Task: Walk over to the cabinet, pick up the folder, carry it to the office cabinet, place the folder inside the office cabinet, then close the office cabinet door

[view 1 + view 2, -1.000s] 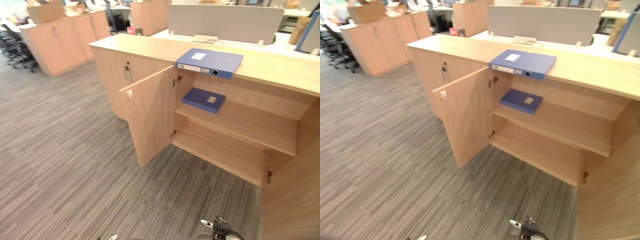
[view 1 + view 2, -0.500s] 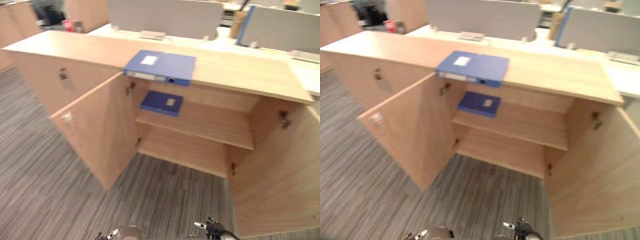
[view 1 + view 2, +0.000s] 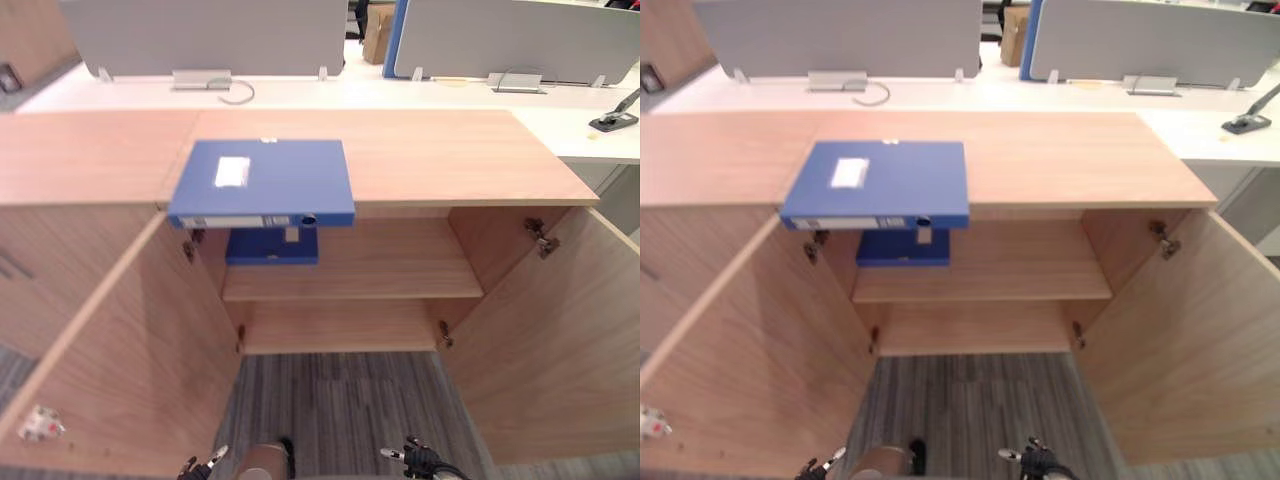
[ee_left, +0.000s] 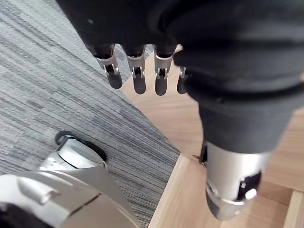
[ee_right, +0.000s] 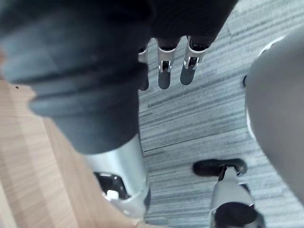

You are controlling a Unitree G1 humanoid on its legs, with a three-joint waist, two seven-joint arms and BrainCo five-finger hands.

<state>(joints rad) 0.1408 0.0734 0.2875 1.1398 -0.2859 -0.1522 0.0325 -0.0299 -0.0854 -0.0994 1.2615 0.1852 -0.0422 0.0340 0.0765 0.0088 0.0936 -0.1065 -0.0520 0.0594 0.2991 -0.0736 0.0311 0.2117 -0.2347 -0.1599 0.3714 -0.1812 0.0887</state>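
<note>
A thick blue folder with a white label lies flat on the wooden top of the office cabinet, its spine at the front edge. A thinner blue folder lies on the upper shelf inside, right below the first. Both cabinet doors stand wide open, the left door and the right door. My left hand hangs low over the carpet with straight fingers and holds nothing. My right hand hangs the same way beside the right door, open and empty.
Grey desk dividers and a white desk stand behind the cabinet, with a black object at the far right. The lower shelf holds nothing. Striped grey carpet lies between the two open doors.
The camera has swung round and come closer, so the cabinet now faces me squarely. The folders and doors have not moved.
</note>
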